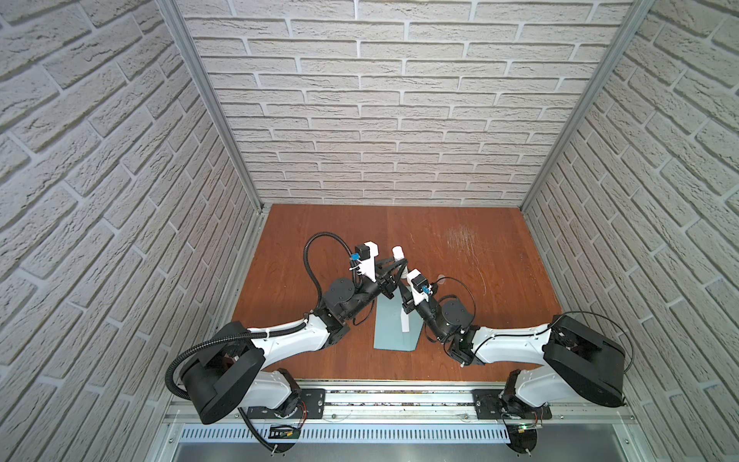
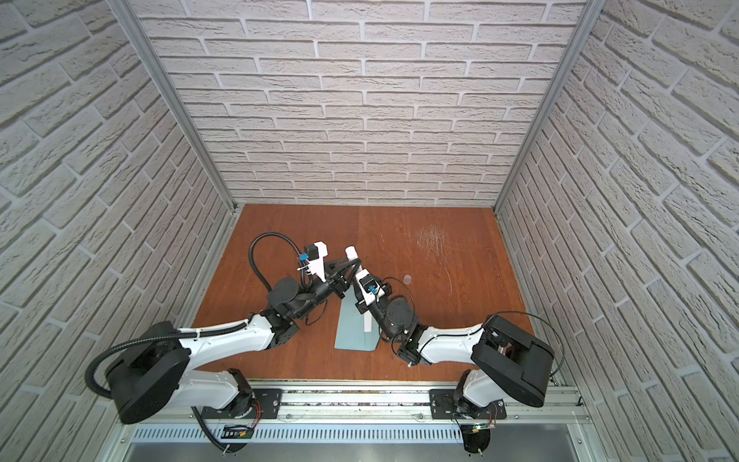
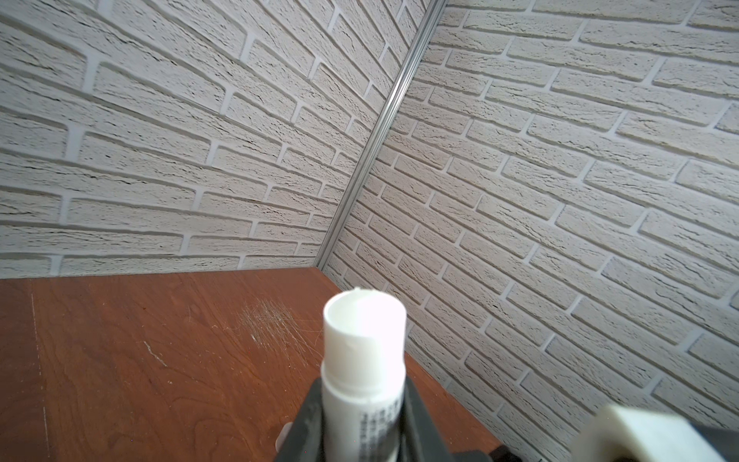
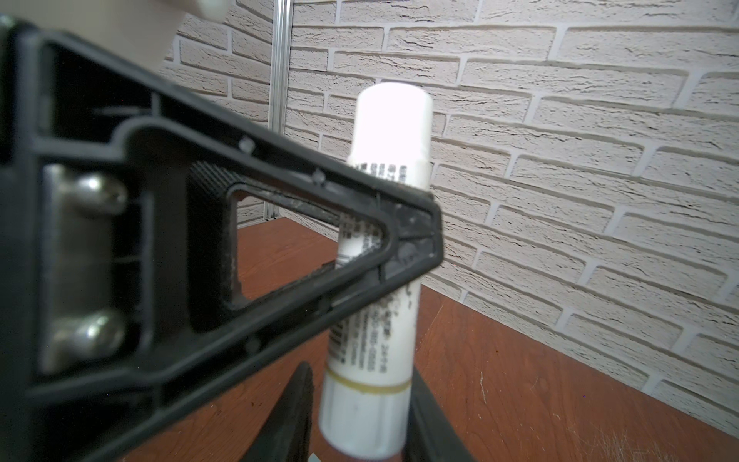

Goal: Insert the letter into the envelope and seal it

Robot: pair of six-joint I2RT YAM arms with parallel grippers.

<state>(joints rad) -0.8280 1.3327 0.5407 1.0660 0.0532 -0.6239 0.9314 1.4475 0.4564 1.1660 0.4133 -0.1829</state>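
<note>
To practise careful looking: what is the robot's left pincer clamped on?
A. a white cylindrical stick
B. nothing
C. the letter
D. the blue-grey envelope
A: in the left wrist view the left pincer has a jaw pressed on each side of the white stick, while the envelope lies flat on the table.

The left gripper and right gripper crowd together mid-table on one stick, with no room between them. The envelope lies beneath. A small clear disc sits near their right. The table's far half and side margins stand open.
</note>
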